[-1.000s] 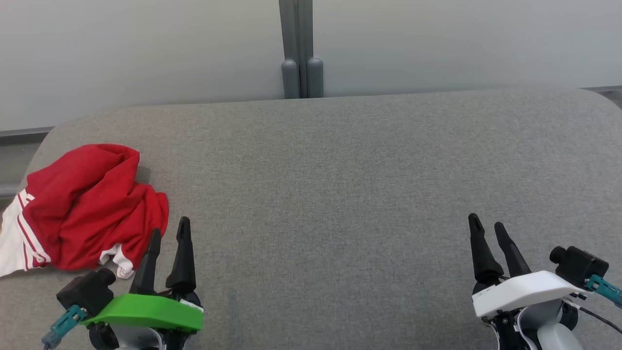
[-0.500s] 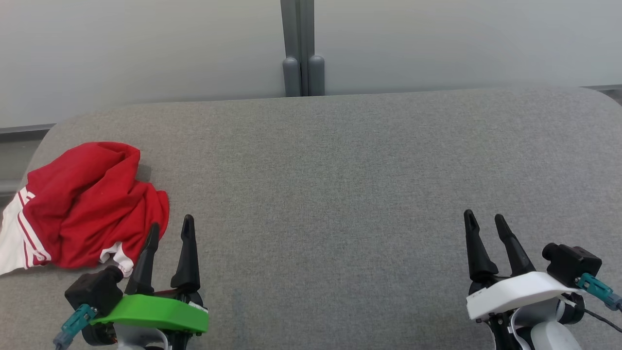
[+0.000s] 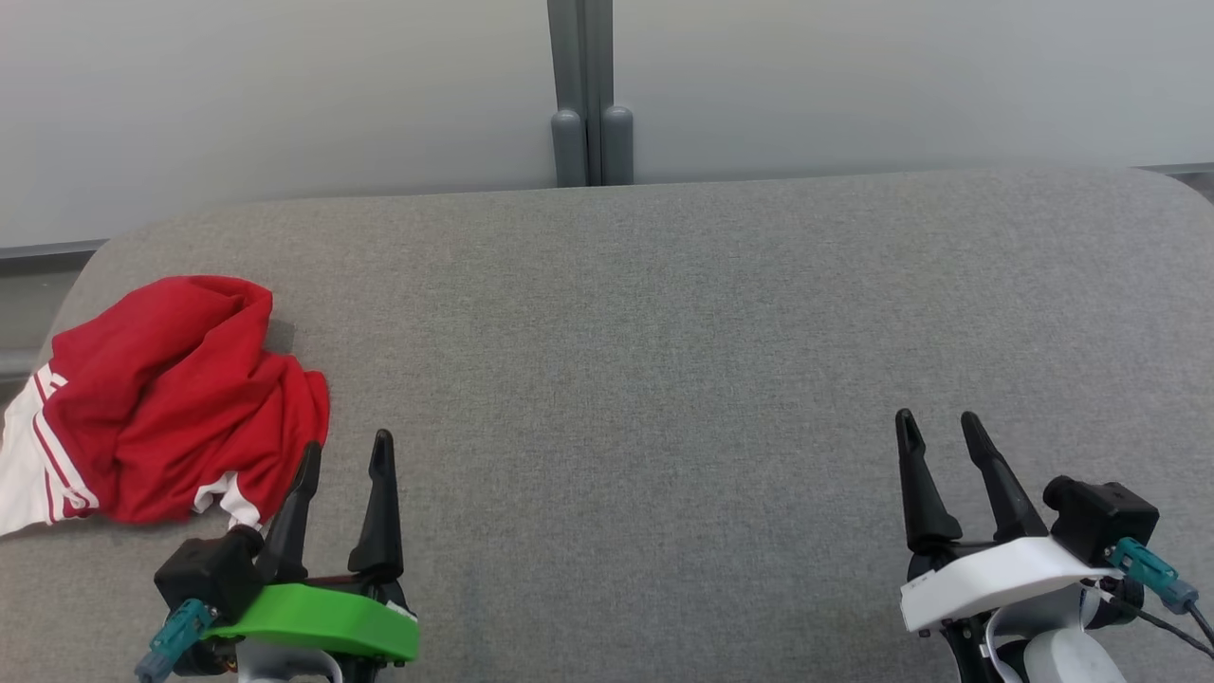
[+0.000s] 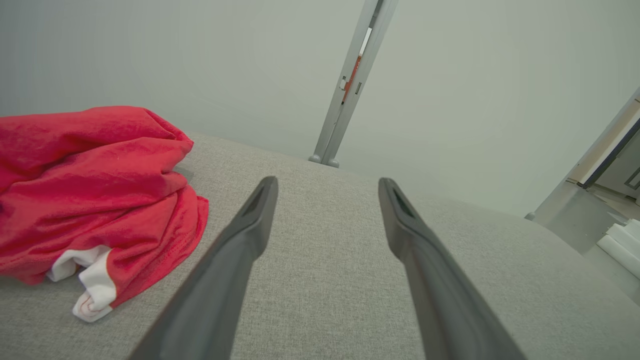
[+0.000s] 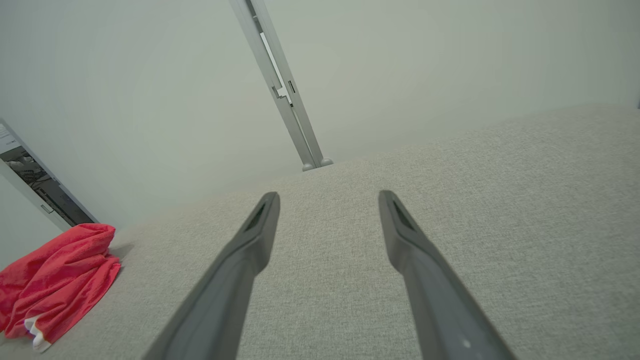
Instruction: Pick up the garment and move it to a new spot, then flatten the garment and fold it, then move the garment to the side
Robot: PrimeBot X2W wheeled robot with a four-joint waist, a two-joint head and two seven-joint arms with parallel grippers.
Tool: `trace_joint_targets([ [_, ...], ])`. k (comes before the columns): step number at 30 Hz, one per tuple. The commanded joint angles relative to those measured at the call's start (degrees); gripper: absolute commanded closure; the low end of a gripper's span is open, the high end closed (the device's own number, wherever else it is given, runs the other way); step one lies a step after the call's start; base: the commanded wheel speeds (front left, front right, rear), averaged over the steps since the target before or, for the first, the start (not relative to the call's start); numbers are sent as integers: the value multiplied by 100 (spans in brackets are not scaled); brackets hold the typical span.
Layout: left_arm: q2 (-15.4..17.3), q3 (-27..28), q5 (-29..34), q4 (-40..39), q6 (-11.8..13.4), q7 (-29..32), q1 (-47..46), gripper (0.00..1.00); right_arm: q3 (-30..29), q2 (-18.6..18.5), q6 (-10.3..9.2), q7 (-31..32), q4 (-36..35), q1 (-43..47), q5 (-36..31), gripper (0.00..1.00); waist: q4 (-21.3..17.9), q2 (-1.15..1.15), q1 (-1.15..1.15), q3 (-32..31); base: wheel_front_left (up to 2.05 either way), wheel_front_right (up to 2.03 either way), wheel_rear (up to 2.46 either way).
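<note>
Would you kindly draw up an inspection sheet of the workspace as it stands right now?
Surface: grey fabric surface, flat, with rounded corners.
Job's things: red garment with white trim, crumpled at the surface's left end, not yet picked up.
Clutter: nothing seen.
Grippers: left gripper open, holding nothing, beside the garment's near edge and apart from it; right gripper open, holding nothing, over bare fabric.
Cables: thin black cable at the right wrist; teal connector at the left wrist.
Surroundings: pale wall behind, with a grey post.

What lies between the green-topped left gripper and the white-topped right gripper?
The stretch from left gripper to right gripper is bare grey fabric cushion, in the head view.
</note>
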Motion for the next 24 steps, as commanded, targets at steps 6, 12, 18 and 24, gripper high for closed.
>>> trace_joint_targets([
  [6,47,-121,283,113,-36,-121,-5,0,83,-34,2,-125,-78,48,-310,0,-2,0,0,3,0,0,0],
  [12,50,-164,509,165,-40,-189,-37,0,104,-36,3,-198,-78,48,-567,0,10,0,0,19,0,0,0],
  [18,51,-116,730,121,-42,-258,-19,0,130,-38,3,-260,-66,74,-822,0,11,0,0,16,0,0,0],
  [24,54,-121,987,100,-43,-325,-10,0,135,-38,3,-330,-79,76,-1068,0,7,0,0,21,0,0,0],
])
